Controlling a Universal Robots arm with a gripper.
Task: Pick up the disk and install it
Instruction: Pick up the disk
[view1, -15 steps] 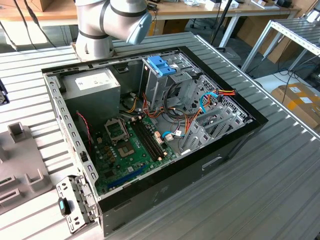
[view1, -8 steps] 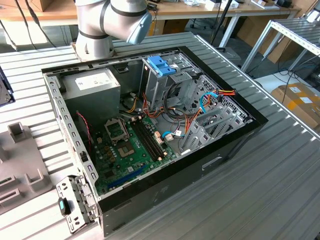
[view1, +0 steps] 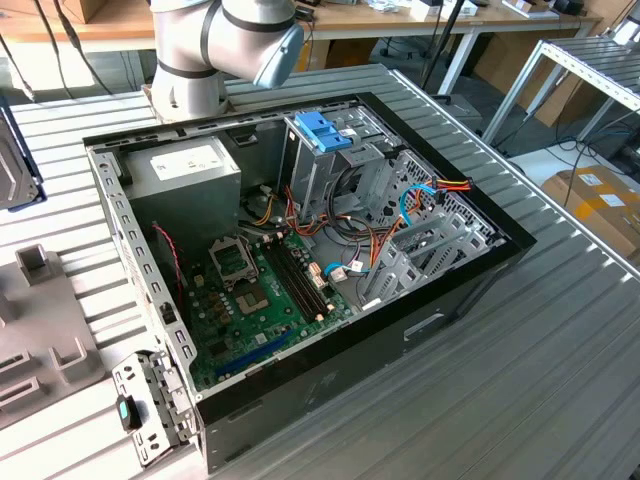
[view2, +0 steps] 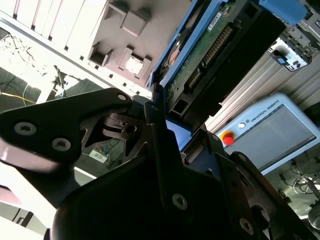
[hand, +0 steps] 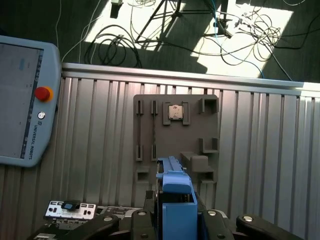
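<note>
Item: gripper (hand: 176, 216). I am logging it as clamped on the disk (hand: 175, 192). In both wrist views the dark fingers (view2: 150, 115) are pressing on one end of it. The rest of the drive is reaching out past them, with its green circuit-board face and a blue side rail showing in the second wrist view.

Item: disk, location. I am seeing it held in the air above the grey fixture plate (hand: 192, 132), clear of it. The plate is lying by the edge of the table (hand: 270, 150), with a small square chip (hand: 175, 112) seated in one pocket. The teach pendant (hand: 22, 100) is lying beside the plate along the same edge.

Item: hazards, my judgement.
- I am gripping only one end, so the long free part could be levering and creeping in the fingers during a swing.
- A tilted drive would be jamming its rails at the mouth of the drive cage (view1: 322, 130).
- Loose cables inside the computer case (view1: 330, 370) could be snagging it on the way in.

Item: arm (view1: 220, 40). Its base is standing at the table's edge behind the case. The wrist is pointing down at the fixture plate.
</note>
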